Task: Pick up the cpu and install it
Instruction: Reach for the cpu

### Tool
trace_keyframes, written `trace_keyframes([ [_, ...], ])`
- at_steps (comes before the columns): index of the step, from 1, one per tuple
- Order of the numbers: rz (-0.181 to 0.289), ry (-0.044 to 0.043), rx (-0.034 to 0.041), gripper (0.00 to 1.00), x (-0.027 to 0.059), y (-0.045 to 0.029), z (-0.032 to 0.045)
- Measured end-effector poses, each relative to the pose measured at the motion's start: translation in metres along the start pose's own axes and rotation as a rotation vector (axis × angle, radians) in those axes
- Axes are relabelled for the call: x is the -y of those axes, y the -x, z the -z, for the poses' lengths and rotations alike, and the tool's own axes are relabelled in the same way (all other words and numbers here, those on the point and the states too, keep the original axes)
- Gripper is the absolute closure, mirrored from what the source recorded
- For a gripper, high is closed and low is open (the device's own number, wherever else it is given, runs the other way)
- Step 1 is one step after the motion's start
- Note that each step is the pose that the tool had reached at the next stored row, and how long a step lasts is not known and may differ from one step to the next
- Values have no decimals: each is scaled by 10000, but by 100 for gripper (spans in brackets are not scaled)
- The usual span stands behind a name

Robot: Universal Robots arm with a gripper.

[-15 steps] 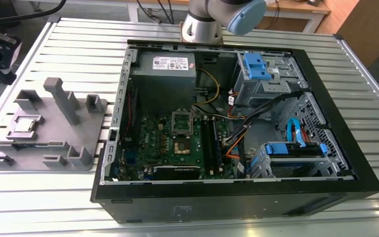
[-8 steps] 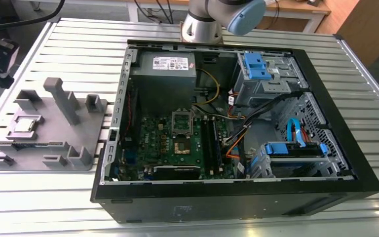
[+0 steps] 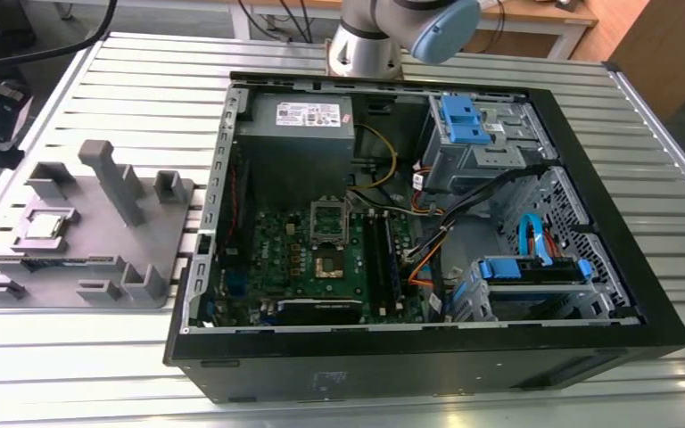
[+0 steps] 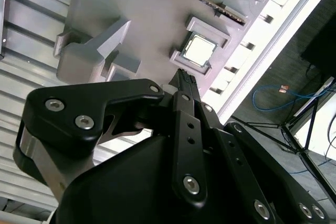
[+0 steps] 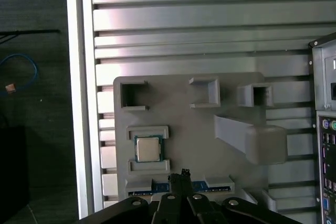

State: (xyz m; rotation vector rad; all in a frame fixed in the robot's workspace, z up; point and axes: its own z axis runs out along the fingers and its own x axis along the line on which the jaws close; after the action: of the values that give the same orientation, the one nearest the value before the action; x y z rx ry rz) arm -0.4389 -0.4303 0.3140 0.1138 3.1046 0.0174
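Jaws of the gripper [image 5: 182,174] stand together with nothing between them, the fingers meeting in one narrow tip in both wrist views [image 4: 185,76]. The tip hangs above the grey plate [image 5: 184,124], clear of it, over the plate's edge where a memory stick [image 5: 210,186] lies in its slot.

Just beyond the tip, and off to one side of it, is the cpu [image 5: 147,148]. It lies flat, silver face up, in a shallow pocket between two low grey lips on the plate. It sits on the half of the plate turned away from the computer case [image 3: 438,361], so from the jaws it lies toward the plate's outer edge, not toward the case. The chip is nearly square and has no real long axis; its sides run parallel to the plate's sides. The jaws look lined up with the memory stick's length, though that is a judgement.

The plate rests on a slatted metal table [image 3: 69,357], at the exterior view's left, with the cpu [image 3: 43,226] untouched on it. Beside the plate, the open case holds a green board with the socket [image 3: 333,261], which is empty.
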Motion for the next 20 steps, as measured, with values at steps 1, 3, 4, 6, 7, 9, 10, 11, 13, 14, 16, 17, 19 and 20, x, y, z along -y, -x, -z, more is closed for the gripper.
trace_keyframes([
  [1, 0, 0, 0, 89, 8, -5, -17],
  [3, -1, -1, -1, 89, 19, -14, -45],
  [4, 0, -1, -2, 89, 21, -16, -51],
  [6, 29, -2, -2, 89, 22, -17, -53],
  [7, 57, -1, -2, 89, 22, -17, -53],
  [9, 59, -1, -2, 89, 23, -18, -54],
  [10, 59, -1, -3, 89, 24, -20, -54],
  [11, 59, 0, -3, 89, 24, -23, -54],
  [13, 59, -1, -1, 89, 23, -24, -54],
  [14, 59, -1, -1, 89, 23, -24, -54],
  [16, 59, 0, -2, 89, 23, -24, -54],
  [17, 60, -1, -2, 89, 23, -25, -54],
  [19, 60, -1, -2, 89, 24, -30, -56],
  [20, 60, -1, -1, 89, 24, -34, -58],
])
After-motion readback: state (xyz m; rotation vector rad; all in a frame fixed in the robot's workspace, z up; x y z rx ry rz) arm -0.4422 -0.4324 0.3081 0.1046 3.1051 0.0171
